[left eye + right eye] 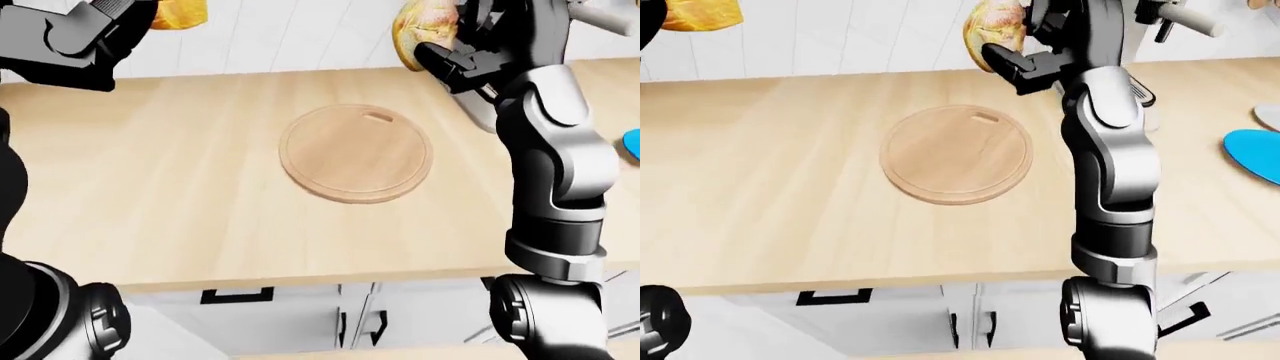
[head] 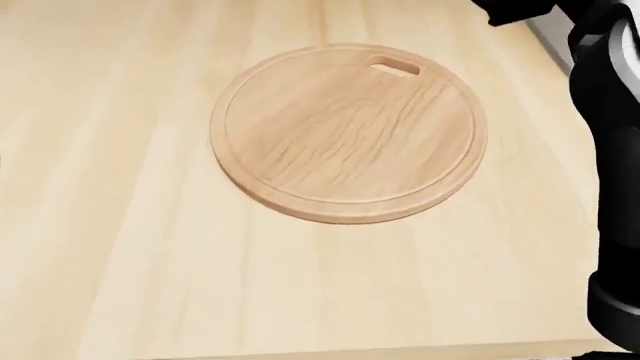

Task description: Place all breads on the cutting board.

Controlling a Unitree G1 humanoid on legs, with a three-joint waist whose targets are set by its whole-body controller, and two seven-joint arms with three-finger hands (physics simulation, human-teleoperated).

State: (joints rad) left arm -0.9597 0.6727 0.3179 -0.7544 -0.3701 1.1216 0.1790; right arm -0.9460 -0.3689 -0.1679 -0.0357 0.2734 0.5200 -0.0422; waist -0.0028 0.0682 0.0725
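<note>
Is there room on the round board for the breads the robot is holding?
Yes. The cutting board is bare inside its rim. The counter is bare to the board's left and below it. The raised right hand grips a bread above the board's upper right.

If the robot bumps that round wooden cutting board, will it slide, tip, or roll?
The cutting board lies flat on the smooth counter, so it would probably slide, not tip. It looks stiff and thick-rimmed, so flexing seems unlikely. Being round, it could roll only if stood on edge.
</note>
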